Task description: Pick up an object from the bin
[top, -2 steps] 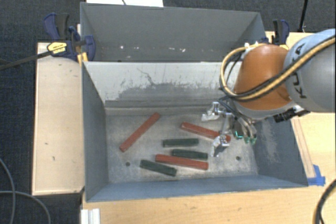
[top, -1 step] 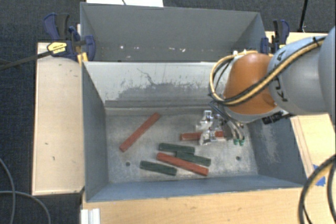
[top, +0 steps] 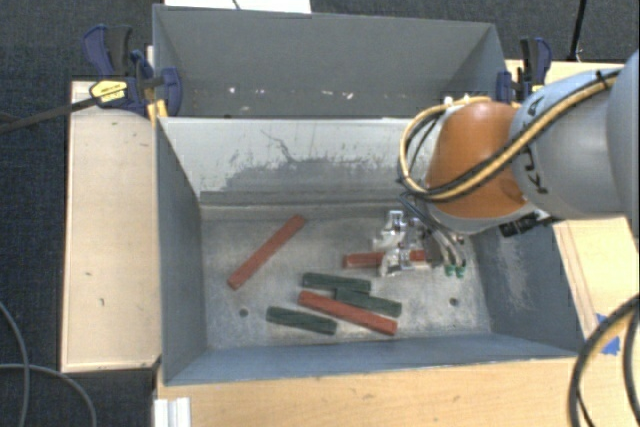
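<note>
My gripper (top: 396,243) hangs low over the right middle of the bin floor, under the orange wrist cover. A short red-brown stick (top: 362,261) lies flat right at it, its right part hidden behind the gripper's metal. Just in front of it, toward the bin's near wall, lie a dark green stick (top: 337,283) and a longer red-brown stick (top: 347,312). Whether the gripper touches the short stick I cannot tell.
Another red-brown stick (top: 265,252) lies slanted on the left of the floor. A dark green stick (top: 301,319) rests near the front wall, and another green stick (top: 372,303) lies beside the long red one. The arm and its cables cover the bin's right side.
</note>
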Available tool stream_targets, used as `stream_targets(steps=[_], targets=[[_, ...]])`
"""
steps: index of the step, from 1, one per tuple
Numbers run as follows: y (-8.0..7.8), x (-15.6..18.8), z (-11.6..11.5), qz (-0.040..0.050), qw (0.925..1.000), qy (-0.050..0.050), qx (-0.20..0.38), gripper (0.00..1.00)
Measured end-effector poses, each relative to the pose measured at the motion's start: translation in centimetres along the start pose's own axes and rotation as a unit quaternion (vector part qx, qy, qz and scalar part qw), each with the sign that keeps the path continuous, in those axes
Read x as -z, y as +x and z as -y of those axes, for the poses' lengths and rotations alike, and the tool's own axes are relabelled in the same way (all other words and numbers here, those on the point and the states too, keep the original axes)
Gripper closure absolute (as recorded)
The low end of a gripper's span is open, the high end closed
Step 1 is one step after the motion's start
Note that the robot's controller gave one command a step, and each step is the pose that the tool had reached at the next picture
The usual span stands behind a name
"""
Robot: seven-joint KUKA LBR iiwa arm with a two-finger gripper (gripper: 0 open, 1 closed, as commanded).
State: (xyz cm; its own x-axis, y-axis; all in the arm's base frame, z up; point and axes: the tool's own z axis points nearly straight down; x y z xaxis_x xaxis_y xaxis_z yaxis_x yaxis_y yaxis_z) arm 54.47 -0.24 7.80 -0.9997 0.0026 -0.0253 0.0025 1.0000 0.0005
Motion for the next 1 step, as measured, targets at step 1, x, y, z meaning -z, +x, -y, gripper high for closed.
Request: stream_targets(steps=[1], targets=[[-0.20,13.03,-0.12,-0.0113,0.9998,0.000,0.018,1.00]])
